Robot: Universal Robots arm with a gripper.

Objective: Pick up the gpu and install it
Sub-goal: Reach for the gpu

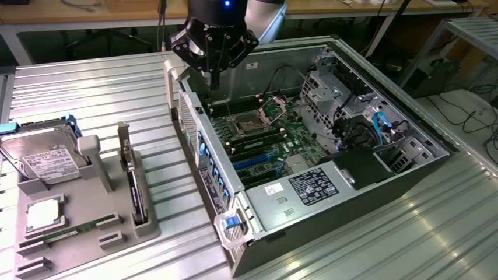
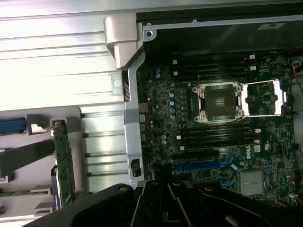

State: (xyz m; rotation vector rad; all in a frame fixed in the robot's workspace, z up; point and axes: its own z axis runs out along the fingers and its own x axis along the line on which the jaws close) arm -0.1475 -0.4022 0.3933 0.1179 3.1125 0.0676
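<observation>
Exterior view: fingers together, empty, above open case; gpu upright in holder, well apart.

- A ribbed metal tabletop fills the near area, silver and shiny.
- Strong light glares off its ridges toward the exterior view's left.
- A wooden workbench lines the far side, dark underneath.
- A metal rack stands at the exterior view's right, with black cables trailing over the pale floor beside it.
</observation>
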